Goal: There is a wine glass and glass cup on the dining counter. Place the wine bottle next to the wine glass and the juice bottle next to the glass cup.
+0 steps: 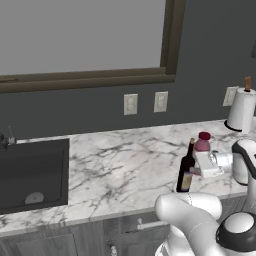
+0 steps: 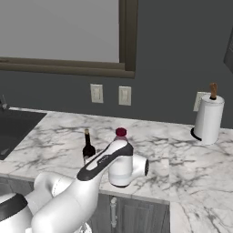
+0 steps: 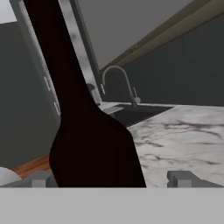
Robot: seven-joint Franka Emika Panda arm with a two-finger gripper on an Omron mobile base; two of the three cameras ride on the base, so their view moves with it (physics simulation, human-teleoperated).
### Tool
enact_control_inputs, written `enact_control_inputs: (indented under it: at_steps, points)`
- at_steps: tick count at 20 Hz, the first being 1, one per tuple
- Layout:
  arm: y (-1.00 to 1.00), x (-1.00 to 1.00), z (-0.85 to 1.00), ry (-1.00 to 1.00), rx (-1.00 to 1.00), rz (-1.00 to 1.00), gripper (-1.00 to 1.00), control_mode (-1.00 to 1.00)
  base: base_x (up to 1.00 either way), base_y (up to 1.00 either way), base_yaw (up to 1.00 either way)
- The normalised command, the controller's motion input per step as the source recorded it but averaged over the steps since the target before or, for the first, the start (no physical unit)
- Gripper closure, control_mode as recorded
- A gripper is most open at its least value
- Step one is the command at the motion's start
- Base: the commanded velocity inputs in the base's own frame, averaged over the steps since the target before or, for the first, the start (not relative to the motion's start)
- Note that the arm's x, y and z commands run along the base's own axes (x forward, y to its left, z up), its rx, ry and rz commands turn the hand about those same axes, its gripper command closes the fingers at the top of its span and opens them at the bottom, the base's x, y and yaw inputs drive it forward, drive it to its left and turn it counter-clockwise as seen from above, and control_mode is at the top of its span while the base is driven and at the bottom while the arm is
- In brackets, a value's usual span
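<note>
jaws: spread, one fingertip on each side of the wine bottle's body in hand view; contact not confirmed, could not tell if pinching.
gripper [image 3: 111, 178]: levelled sideways at bottle height, reached in from the bottle's right in left base view; hidden behind the arm in right base view.
wine bottle [image 1: 186, 170]: dark, upright on the counter near the front edge, between the fingertips; looked tilted in hand view, put down to camera roll.
juice bottle [image 1: 202, 142]: pink-red cap, upright, just behind and right of the wine bottle in left base view; lower body hidden by the hand. In right base view just the cap and upper body seen above the arm.
counter [image 1: 115, 165]: white marble with grey veins, dark cabinet fronts below.
sink [image 1: 30, 175]: dark basin, set in the counter well left of the bottles.
faucet [image 3: 118, 83]: curved, seen past the bottle in hand view.
paper towel roll [image 2: 208, 118]: upright on holder with brown knob, at the back right, well apart from bottles.
outlets [image 1: 145, 103]: two pale plates on the dark wall, below the window frame.
</note>
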Motion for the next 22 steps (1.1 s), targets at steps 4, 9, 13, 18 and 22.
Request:
enact_control_inputs:
  at_steps: [4, 9, 13, 18, 22]
  points:
    - [0.18, 0.00, -0.03, 0.00, 0.00, 0.00, 1.00, -1.00, 0.00, 0.00, 0.00]
    - [0.12, 0.00, 0.00, 0.00, -0.02, 0.00, 1.00, -1.00, 0.00, 0.00, 0.00]
    - [0.01, -0.42, 0.36, -0.05, 0.00, 0.00, 1.00, -1.00, 0.00, 0.00, 0.00]
    - [0.00, -0.61, 1.00, -0.03, 0.00, 0.00, 1.00, -1.00, 0.00, 0.00, 0.00]
    - [0.00, -0.47, 1.00, 0.00, 0.00, -0.01, 1.00, -1.00, 0.00, 0.00, 0.00]
